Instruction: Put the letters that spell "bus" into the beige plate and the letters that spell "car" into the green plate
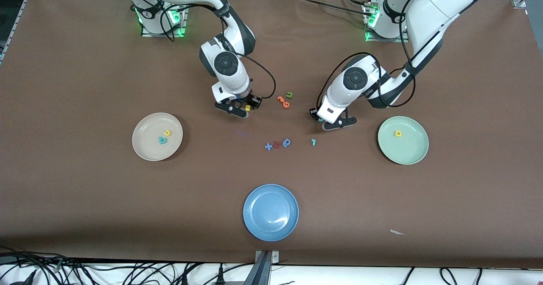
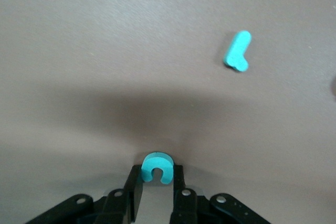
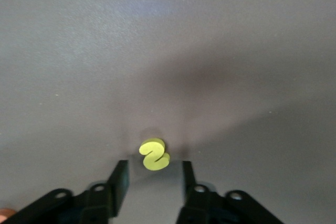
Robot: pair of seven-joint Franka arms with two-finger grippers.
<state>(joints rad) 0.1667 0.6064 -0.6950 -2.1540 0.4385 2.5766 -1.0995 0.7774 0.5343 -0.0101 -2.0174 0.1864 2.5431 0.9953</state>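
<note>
My left gripper [image 2: 156, 174] is shut on the teal "c" [image 2: 157, 167], low over the table, with a finger touching each side. In the front view this gripper [image 1: 326, 119] is between the loose letters and the green plate [image 1: 407, 153], which holds a yellow "a" [image 1: 398, 133]. The teal "r" [image 2: 238, 51] lies on the table close by. My right gripper [image 3: 154, 174] is open, its fingertips on either side of the yellow "s" [image 3: 154, 155] with gaps showing. The beige plate [image 1: 146, 147] holds a yellow "u" [image 1: 168, 132] and a teal "b" [image 1: 161, 140].
Orange letters [image 1: 283, 101] and a green "u" [image 1: 289, 94] lie between the two grippers. A blue "x" [image 1: 268, 146], a red letter [image 1: 277, 144] and a blue "a" [image 1: 286, 142] sit nearer the camera. A blue plate [image 1: 270, 212] is near the front edge.
</note>
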